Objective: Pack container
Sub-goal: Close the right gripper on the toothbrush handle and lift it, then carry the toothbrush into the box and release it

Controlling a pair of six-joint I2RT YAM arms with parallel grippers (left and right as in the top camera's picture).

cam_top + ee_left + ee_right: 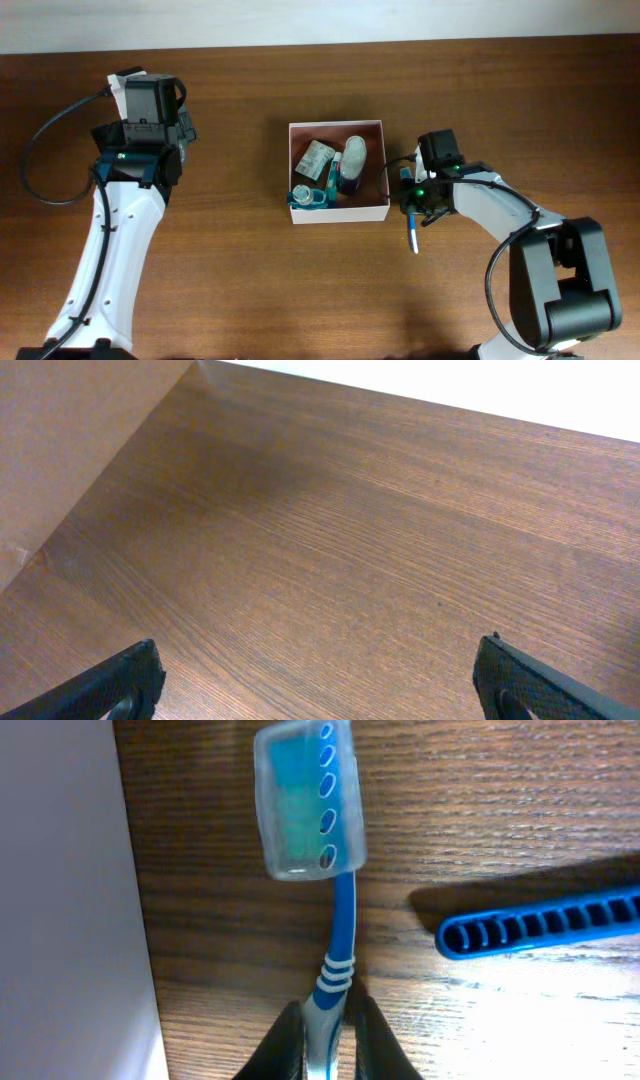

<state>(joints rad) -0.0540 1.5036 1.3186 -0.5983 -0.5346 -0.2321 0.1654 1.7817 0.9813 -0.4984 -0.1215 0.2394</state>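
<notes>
while left claw (322, 684) gapes empty, right claw (328, 1042) pinches toothbrush (304, 802) beside container (338, 212).

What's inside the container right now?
The container holds four toiletries: a pale packet, a teal tube, a white-and-blue bottle and a teal bottle. Anything beneath them is hidden. The toothbrush is outside, gripped by the right fingers.

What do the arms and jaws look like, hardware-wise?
Both arms have white link shells with black joint housings: left arm, right arm. A green LED glows near each wrist. A black cable loops off the left arm; a thinner one runs along the right. Jaws are black. No markings legible.
</notes>
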